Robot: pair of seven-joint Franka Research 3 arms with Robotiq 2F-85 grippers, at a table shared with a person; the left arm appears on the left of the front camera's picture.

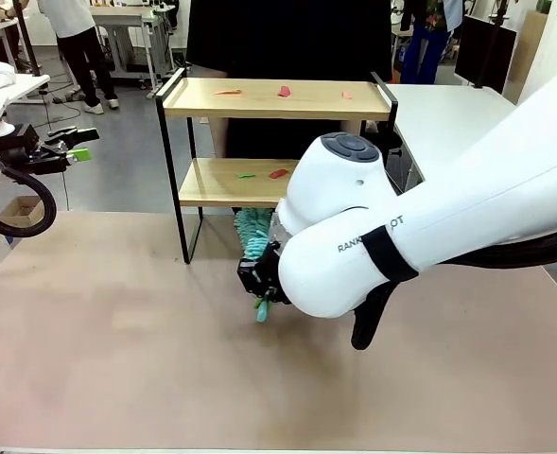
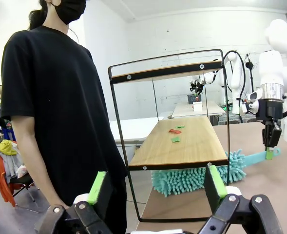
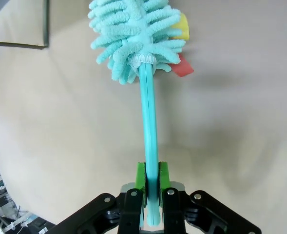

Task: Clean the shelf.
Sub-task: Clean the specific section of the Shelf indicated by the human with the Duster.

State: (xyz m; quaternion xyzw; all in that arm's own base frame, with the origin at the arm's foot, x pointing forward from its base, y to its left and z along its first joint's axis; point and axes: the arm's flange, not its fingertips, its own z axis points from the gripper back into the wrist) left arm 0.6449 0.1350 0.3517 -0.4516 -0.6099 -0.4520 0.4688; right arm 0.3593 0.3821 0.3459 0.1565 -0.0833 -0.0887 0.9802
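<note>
The shelf [image 1: 278,99] stands at the table's far middle, with small orange, red and pink scraps [image 1: 285,92] on its top board and green and red scraps [image 1: 278,174] on the lower board [image 2: 187,146]. My right gripper [image 1: 262,295] is shut on the handle of a teal fluffy duster [image 3: 150,122]. The duster's head [image 1: 253,232] lies on the table under the shelf's lower board. Beside the head lie a yellow scrap [image 3: 182,23] and a red scrap [image 3: 182,69]. My left gripper [image 1: 78,147] hangs open and empty off the table's left, its pads [image 2: 98,187] wide apart.
A person in a black shirt [image 1: 287,38] stands right behind the shelf, close to its far side [image 2: 50,97]. My bulky right arm [image 1: 429,227] covers the far part of the right half of the table. A white table [image 1: 448,113] adjoins at the back right.
</note>
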